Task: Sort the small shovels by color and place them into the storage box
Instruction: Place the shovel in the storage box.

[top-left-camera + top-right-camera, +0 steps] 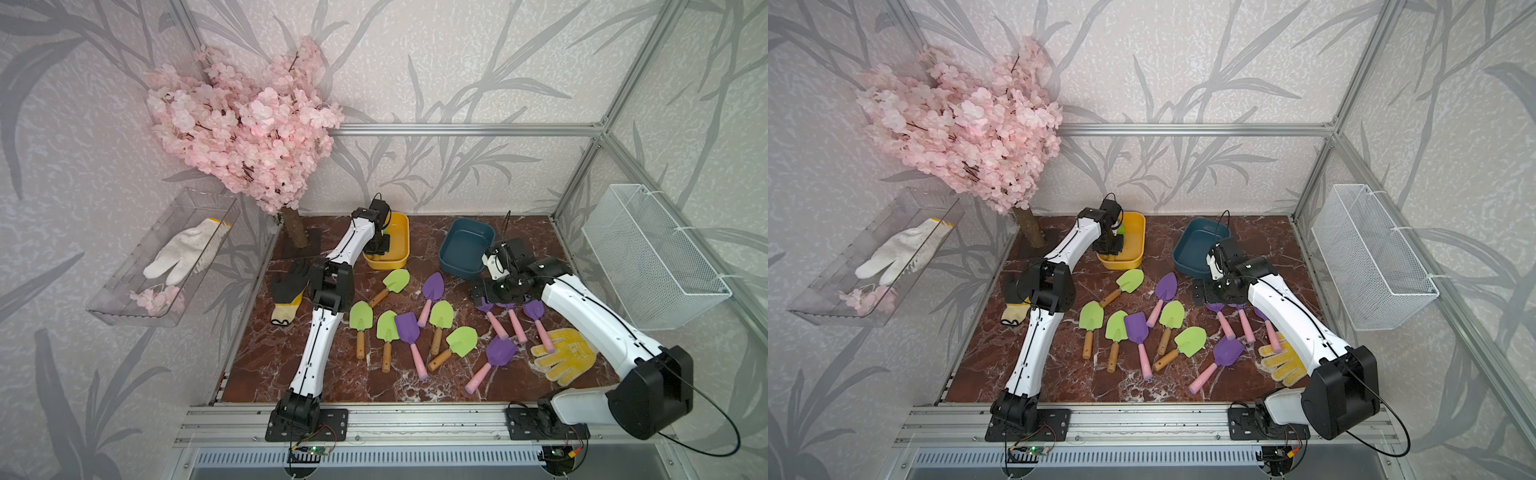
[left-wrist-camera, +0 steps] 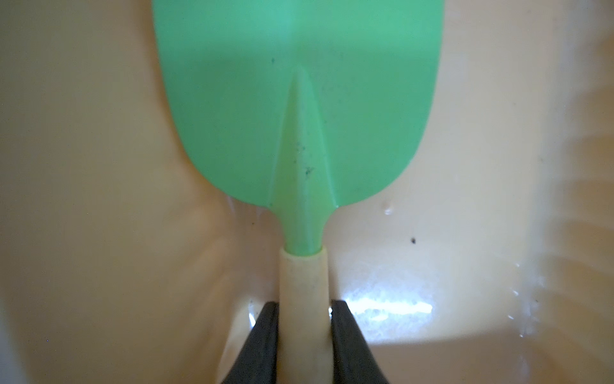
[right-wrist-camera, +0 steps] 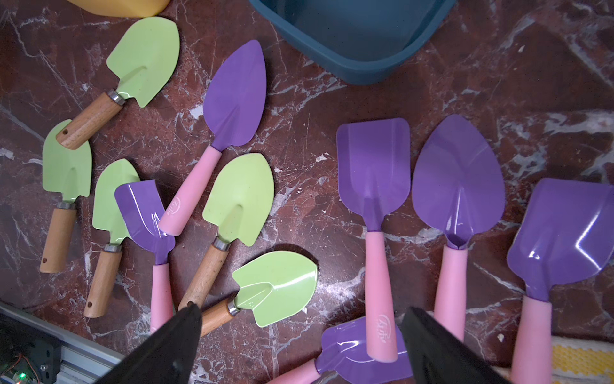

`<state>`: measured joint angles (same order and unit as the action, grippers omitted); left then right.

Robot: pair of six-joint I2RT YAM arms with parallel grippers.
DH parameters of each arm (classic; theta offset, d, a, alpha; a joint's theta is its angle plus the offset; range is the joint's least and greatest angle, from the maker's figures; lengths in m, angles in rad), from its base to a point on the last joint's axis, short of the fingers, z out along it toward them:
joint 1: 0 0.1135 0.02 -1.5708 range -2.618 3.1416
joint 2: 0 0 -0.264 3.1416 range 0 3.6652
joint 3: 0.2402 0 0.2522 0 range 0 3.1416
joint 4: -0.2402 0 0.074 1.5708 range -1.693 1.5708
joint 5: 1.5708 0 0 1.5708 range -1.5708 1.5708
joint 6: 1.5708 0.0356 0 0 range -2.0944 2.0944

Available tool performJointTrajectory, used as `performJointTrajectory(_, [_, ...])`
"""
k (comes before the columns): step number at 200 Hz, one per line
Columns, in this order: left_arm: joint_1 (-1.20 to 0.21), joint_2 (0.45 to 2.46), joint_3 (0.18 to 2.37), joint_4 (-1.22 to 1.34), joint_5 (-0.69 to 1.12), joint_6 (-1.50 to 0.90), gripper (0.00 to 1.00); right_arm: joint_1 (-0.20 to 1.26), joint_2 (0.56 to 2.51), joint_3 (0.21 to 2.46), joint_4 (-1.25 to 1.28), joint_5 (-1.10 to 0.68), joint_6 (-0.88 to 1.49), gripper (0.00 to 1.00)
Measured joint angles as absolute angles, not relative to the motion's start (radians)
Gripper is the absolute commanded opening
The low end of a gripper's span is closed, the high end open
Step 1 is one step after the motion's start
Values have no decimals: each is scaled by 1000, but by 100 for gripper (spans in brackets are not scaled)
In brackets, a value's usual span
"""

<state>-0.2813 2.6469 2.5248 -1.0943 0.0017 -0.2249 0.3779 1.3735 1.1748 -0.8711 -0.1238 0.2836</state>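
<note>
Shovels [image 1: 409, 328] mostly lie loose on the table [image 1: 353, 386], green and purple mixed. Our right gripper [image 3: 302, 311] hangs spread wide over purple shovels [image 3: 373, 173]. Farther back, our left gripper [image 2: 304, 304] clamps a green shovel [image 2: 299, 116] low inside the yellow box [image 1: 400, 249]; next, we judge, let go.

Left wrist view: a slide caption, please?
Left gripper grips the green shovel by its pale handle, inside the yellow bin.
</note>
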Motion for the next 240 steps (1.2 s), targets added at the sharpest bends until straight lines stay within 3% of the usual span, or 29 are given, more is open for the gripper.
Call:
performJointTrajectory(106, [-282,2632,2524,-1068,36,-223,58,317,1459,1213,-836,-113,324,99])
performJointTrajectory(192, [-327,2355,2489,-1024,44,-220,65,221,1802,1538,-818,-79,446,92])
performJointTrajectory(240, [-358,2065,2196,-946,21,-231,65,209,2056,1757,-905,-39,443,89])
